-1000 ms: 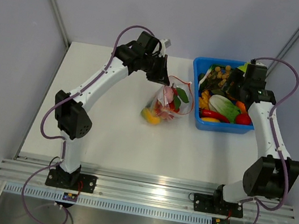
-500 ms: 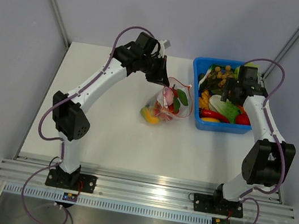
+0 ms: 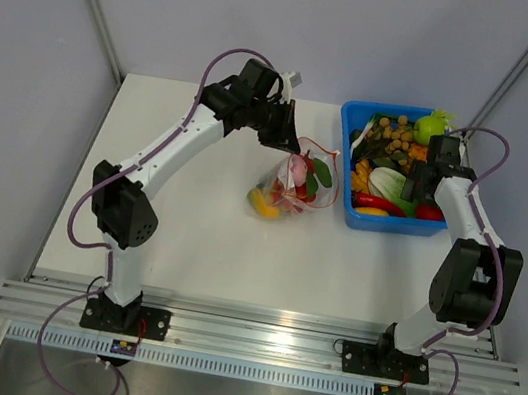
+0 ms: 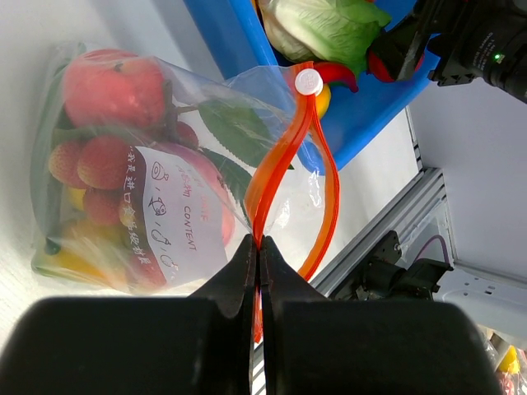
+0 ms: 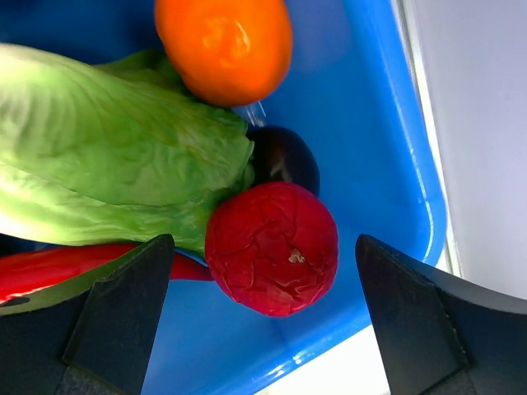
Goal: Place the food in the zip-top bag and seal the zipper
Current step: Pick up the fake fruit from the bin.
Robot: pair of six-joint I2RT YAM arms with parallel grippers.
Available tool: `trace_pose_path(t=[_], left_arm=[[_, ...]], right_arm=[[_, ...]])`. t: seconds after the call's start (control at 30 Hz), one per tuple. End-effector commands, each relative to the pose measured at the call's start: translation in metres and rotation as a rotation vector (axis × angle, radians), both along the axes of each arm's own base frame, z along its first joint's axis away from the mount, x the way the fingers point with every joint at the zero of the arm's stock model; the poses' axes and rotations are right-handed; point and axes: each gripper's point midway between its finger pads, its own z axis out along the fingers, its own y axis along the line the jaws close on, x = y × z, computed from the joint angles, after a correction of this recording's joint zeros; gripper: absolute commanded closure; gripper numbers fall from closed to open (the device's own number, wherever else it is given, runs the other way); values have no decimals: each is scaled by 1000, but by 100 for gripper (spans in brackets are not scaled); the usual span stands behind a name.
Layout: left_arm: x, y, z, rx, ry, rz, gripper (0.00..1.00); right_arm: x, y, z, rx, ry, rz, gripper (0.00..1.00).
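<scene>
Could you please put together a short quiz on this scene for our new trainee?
1. True or false: the left gripper is shut on the zipper of the zip-top bag.
2. In the right wrist view, what shows between the fingers of the open right gripper? A) a banana B) a red round fruit C) a cup
3. Is the bag's mouth sealed or open?
Key: 1 true; 2 B; 3 open, since the two strips of the zipper stand apart in a loop.
</scene>
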Motion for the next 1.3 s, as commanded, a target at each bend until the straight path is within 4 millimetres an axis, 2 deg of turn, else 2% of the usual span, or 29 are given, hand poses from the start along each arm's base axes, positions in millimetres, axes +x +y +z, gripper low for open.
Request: trace_pose_path(t=[0.0,0.23,0.33,0.43,0.47,0.5,0.6,0.83,1.13,1.27], left_arm=[[-6,-3,38,-80,-96,-35,100],[-6,-3,37,-78,-93,-35,100],[-6,-3,37,-80,-96,-35,100],[-6,-3,39,-83,-97,-38,100],[-6,-3,38,-84,-97,-39,100],[-6,-3,38,-84,-96,-38,100],[-7,-3,39,-79,-99,-34,100],[-8,-11,36,-66,-100,-43,100],[-13,-37,58,-105,-128,-81,100],[-11,-46,60,-120,-128,-88,100]], right_arm=[[1,-3,-4,15,-26,-29,1],[1,0,-24,92,-9,-40,1],[3,2,-23,112,-22,-43,2],[4,3,-19,124,-40,-47,15],[4,3,-17,123,-44,-51,26],[4,3,-15,122,-49,-52,29],[4,4,-3,128,-81,-54,39],[5,17,42,195,-206,-30,42],[4,40,101,296,-340,39,46],[1,52,122,348,-392,82,47]])
